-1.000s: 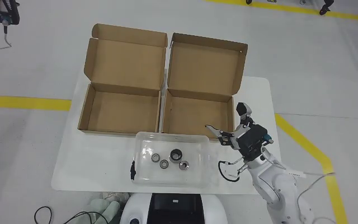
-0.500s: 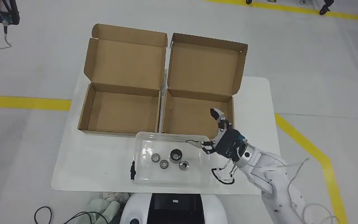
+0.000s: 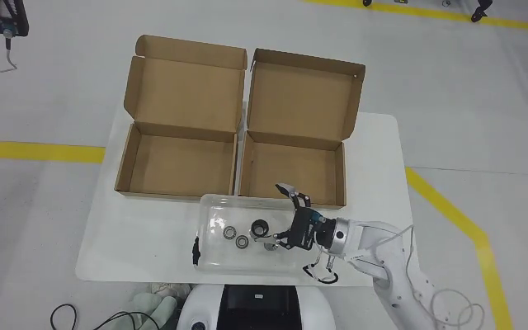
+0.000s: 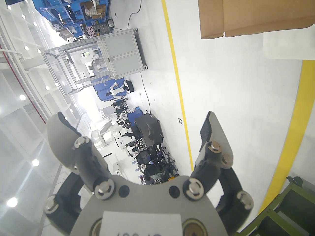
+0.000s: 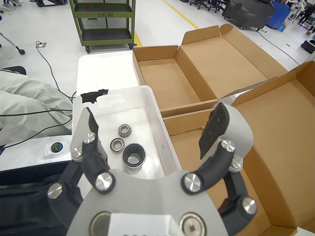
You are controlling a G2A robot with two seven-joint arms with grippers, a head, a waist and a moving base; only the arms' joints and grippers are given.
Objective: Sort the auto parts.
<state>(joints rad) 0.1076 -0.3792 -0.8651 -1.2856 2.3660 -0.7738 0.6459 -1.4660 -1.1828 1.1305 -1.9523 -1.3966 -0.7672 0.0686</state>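
A clear plastic bin [image 3: 216, 211] [image 5: 153, 104] at the table's front edge holds several small metal auto parts. Among them are two ring bearings [image 3: 230, 233] [image 5: 124, 130] and a dark sleeve [image 3: 260, 226] [image 5: 134, 157]. My right gripper [image 3: 280, 216] [image 5: 155, 116] hangs open over the bin's right half, above the parts, with nothing between its fingers. Behind the bin two cardboard boxes stand open, the left box [image 3: 176, 163] [image 5: 169, 84] and the right box [image 3: 290, 169] [image 5: 270, 128]. My left gripper [image 4: 134, 124] is open, off the table and pointing out at the room.
The white table [image 3: 375, 157] has bare room right of the boxes and left of the bin. Both box lids lie folded back behind the boxes. In the right wrist view a green cart [image 5: 103, 13] stands beyond the table's far end and a pale cloth [image 5: 29, 99] lies beside the table.
My right arm has swung left from the table's right side, past the right box's front corner, to over the bin. Its gripper stayed open. The parts have not moved.
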